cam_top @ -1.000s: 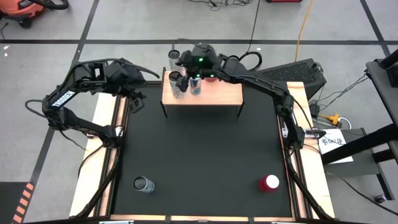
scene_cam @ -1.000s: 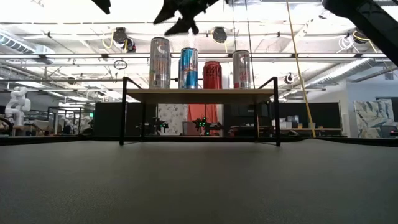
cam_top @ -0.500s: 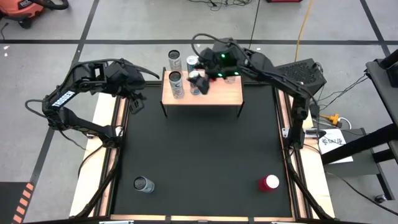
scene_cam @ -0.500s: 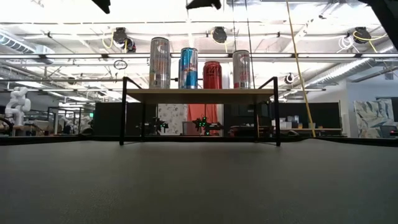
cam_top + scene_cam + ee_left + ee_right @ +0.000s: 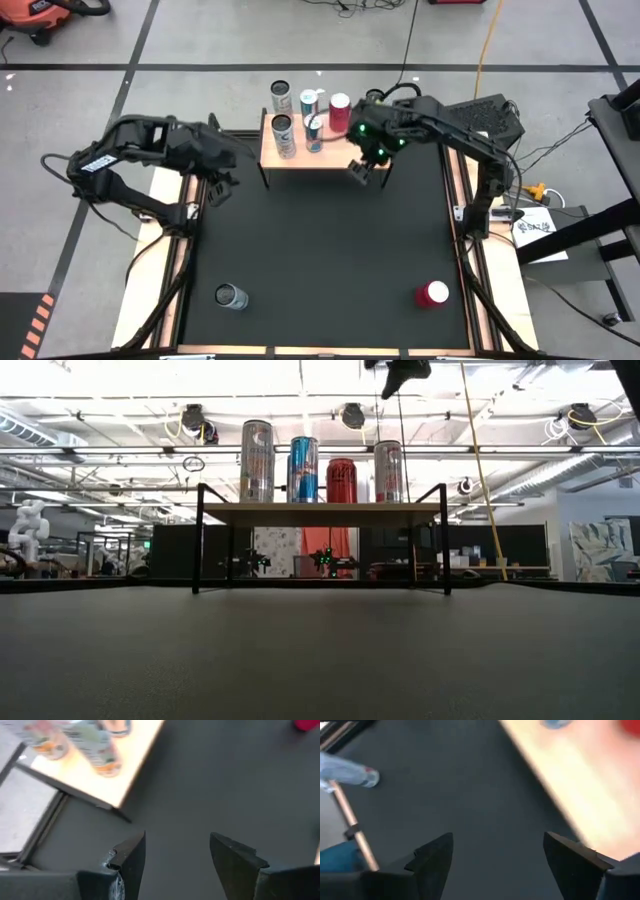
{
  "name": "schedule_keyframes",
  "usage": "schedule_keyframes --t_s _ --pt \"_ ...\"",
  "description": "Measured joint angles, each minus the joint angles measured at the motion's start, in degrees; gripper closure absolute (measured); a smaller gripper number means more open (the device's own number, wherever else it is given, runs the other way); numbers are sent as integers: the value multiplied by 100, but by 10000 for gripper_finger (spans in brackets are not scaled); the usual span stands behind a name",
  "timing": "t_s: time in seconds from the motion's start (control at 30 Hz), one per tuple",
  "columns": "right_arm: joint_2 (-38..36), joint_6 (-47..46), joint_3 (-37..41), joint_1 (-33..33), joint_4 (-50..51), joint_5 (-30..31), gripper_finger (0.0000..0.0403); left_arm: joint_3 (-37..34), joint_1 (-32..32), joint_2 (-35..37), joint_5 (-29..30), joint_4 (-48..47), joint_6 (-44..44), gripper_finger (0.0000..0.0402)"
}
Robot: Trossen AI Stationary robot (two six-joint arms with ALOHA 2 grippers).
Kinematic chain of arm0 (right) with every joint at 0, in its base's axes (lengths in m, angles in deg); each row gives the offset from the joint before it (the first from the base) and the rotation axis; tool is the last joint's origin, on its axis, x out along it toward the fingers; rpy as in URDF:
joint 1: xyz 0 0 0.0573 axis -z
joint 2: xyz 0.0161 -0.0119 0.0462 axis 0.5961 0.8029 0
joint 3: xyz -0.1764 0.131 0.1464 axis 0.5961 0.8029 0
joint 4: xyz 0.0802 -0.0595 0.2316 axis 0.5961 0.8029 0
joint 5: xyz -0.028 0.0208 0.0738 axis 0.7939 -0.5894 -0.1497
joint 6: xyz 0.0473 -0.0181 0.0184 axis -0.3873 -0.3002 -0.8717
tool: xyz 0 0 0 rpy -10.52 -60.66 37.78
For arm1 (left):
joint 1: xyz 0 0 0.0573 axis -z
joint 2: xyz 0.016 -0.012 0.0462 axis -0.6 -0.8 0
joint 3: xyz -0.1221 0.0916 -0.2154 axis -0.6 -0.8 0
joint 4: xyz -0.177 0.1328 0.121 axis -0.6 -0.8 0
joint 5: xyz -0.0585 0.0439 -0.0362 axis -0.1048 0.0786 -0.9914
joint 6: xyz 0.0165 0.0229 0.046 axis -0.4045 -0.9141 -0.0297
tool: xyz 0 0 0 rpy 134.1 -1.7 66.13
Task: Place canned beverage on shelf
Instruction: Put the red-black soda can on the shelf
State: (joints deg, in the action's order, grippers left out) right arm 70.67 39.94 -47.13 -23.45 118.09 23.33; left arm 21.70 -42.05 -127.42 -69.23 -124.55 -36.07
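High view: right end effector (image 5: 361, 167) agape above shelf (image 5: 352, 152) front edge.

cans (image 5: 320, 467) fill shelf (image 5: 320, 512), mat (image 5: 320, 260) mostly bare

We see a light-wood shelf (image 5: 325, 150) on thin black legs, standing on a plain black mat (image 5: 320, 260) that covers the desk (image 5: 160, 260), whose bare edges are pale wood. On the shelf in the low view stand four cans: a silver one (image 5: 257, 460) with a small red mark near its top, a blue one (image 5: 303, 468) with silver and red print, a red one (image 5: 341, 479) with dark lettering, and a silver-grey one (image 5: 388, 470). On the mat lie a silver can (image 5: 231, 296) and a red can (image 5: 432, 294) with a white end. Both arms are dark; the right end effector (image 5: 360, 170) is black, with green lights glowing above it. The left end effector (image 5: 182, 865) is black too. The floor (image 5: 80, 120) is grey with black lines.
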Motion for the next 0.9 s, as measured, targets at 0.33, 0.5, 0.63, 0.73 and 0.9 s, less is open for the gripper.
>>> schedule_keyframes --t_s 0.33,0.5,0.63,0.73,0.9 --pt "-85 -964 29 -1075 37 -103 110 0 1417 -281 115 226 649 185" --pt "-91 -1446 61 -1727 35 449 110 0 1999 -585 311 239 656 185" --pt "-91 -1851 224 -2234 41 805 110 0 2388 -821 350 249 656 185" --pt "-91 -2154 353 -2597 42 994 110 0 2625 -934 347 251 656 185" --pt "-89 -2731 651 -3111 41 1087 110 0 2872 -966 334 249 764 185"
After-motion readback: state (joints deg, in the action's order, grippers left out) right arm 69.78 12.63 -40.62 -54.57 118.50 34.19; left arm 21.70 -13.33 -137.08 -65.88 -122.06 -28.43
